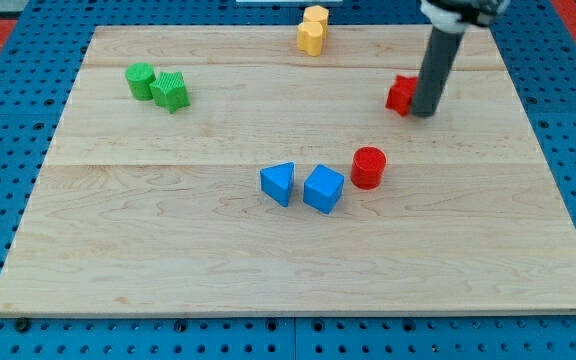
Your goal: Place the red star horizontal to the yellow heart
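My tip (423,112) bears no jaws and presses the red star's (400,94) right side; the yellow heart (311,38) lies up-left of it; the star seems light, rigid, liable to spin; push it mid-flank.

The arm ends in a straight, smooth, dark grey rod, round in section. Its tip (424,113) is blunt and flat. Above the rod sits a wider fitting in black and pale grey, cut off by the frame edge.
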Controlling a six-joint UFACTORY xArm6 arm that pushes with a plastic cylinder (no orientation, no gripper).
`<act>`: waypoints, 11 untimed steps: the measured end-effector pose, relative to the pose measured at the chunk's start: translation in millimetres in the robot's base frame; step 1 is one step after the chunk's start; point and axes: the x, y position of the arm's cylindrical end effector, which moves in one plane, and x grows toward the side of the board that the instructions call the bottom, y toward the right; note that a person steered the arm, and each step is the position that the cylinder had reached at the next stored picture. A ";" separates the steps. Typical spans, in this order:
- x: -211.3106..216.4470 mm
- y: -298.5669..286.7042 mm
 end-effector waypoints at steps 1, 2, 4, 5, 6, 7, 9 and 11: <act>-33.5 0.3; -5.1 -26.8; -68.5 -36.5; -100.8 -11.1; -59.8 -22.6; -32.4 -22.5; -73.1 27.0; 21.9 52.6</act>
